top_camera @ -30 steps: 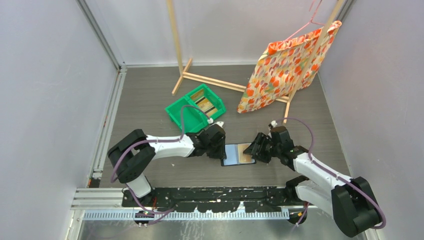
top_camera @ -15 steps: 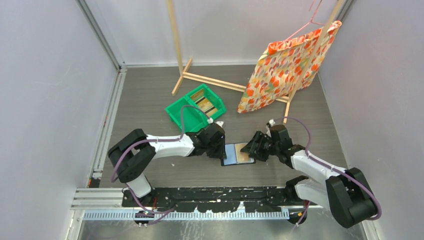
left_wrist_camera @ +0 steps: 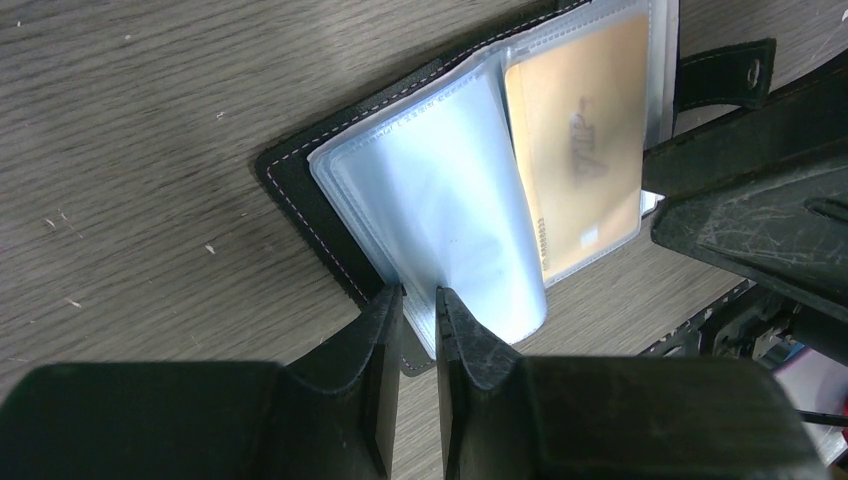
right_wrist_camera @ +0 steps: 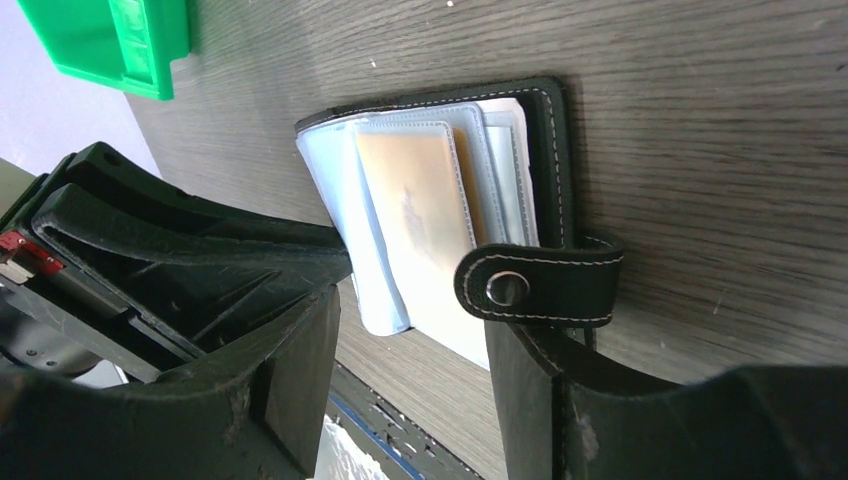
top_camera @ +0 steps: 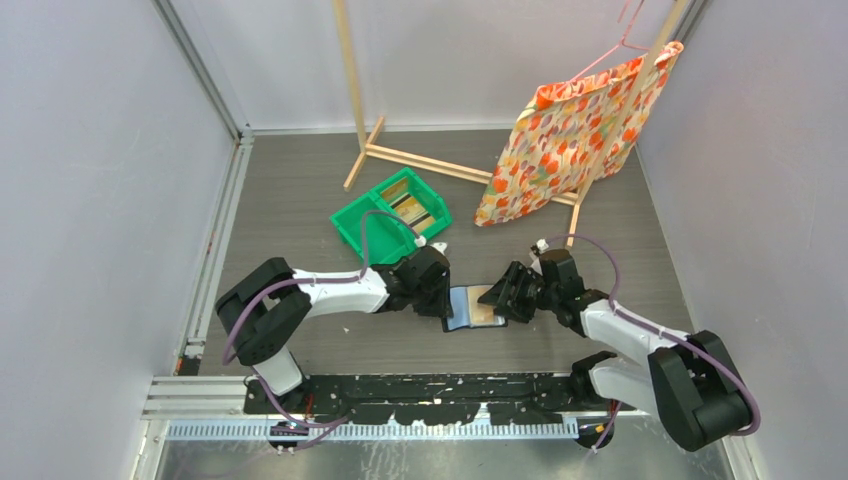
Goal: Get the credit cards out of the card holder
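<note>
The card holder (top_camera: 466, 311) lies open on the table between both arms, its black cover (left_wrist_camera: 300, 190) underneath and clear sleeves fanned on top. A golden credit card (left_wrist_camera: 580, 150) sits inside one sleeve, also seen in the right wrist view (right_wrist_camera: 415, 200). My left gripper (left_wrist_camera: 420, 305) is slightly open and presses down on the holder's near-left edge. My right gripper (right_wrist_camera: 410, 365) stands open at the opposite edge, its fingers on either side of the sleeves' ends. The holder's snap strap (right_wrist_camera: 535, 285) rests over one finger. Tan cards with dark stripes lie in the green bin (top_camera: 375, 222).
The green two-compartment bin stands behind the left gripper (top_camera: 443, 303). A wooden rack (top_camera: 420, 160) and an orange flowered cloth (top_camera: 570, 140) on a hanger are at the back right. The table's front rail (top_camera: 440, 385) runs just below the holder.
My right gripper has edged left onto the holder's right side. The left gripper has kept pressing the holder down in the same place.
</note>
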